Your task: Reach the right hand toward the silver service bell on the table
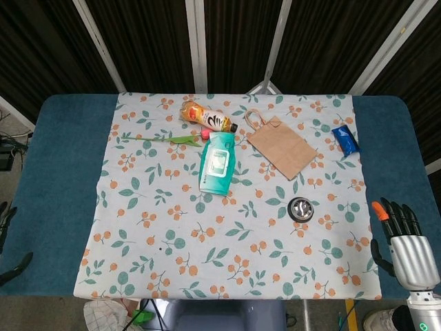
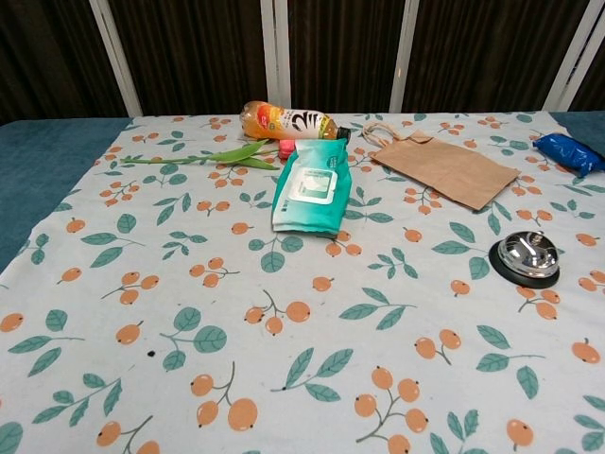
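Note:
The silver service bell on its black base sits on the floral cloth, right of centre; in the chest view the bell lies near the right edge. My right hand hovers at the table's front right corner, fingers apart and pointing away from me, holding nothing, well to the right of the bell and nearer to me. Only dark fingertips of my left hand show at the left edge of the head view. The chest view shows neither hand.
Behind the bell lie a brown paper bag, a teal wipes pack, a lying drink bottle, a green-stemmed flower and a blue packet. The floral cloth covers the blue table.

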You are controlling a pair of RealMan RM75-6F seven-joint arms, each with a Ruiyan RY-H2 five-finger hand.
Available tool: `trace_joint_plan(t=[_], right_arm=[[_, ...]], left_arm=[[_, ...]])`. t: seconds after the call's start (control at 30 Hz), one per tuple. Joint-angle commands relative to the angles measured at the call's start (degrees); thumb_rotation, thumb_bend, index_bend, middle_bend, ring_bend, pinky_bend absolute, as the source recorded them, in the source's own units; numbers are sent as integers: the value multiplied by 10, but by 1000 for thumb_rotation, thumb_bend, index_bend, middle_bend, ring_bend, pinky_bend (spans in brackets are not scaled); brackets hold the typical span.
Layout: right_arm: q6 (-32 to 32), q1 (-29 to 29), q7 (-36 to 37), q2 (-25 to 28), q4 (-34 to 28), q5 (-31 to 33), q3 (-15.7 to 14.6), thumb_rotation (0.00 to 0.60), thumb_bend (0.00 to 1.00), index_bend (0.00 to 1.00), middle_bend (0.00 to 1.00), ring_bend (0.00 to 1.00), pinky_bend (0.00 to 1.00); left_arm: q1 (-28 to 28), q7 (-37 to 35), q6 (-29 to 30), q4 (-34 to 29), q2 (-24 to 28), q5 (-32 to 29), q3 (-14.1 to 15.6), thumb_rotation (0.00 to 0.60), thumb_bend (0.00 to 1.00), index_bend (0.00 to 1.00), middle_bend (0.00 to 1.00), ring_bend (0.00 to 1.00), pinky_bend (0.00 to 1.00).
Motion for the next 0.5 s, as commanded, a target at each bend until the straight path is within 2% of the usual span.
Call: trace_joint_plan(t=[0.03, 0.27, 0.33, 0.5], right_arm=[[-6, 10, -11, -16, -5, -5, 5, 600, 560, 29, 0, 0, 0], [-89, 64, -40, -39, -33, 19, 24, 600, 612, 29, 0, 0, 0], [-119, 83, -46, -43, -39, 33, 32, 600, 674, 29, 0, 0, 0], [-184, 131, -74, -71, -36, 73, 58, 600, 903, 29, 0, 0, 0]], left_arm=[[1, 1, 1, 0, -1, 0, 0, 600, 334, 76, 0, 0, 102], [0, 4, -3, -1, -2, -3, -1, 600, 334, 76, 0, 0, 102], [-1, 7, -5, -2, -3, -4, -1, 600, 334, 76, 0, 0, 102], [-4, 14, -13, -4, -5, -10, -3, 600, 334, 76, 0, 0, 102]])
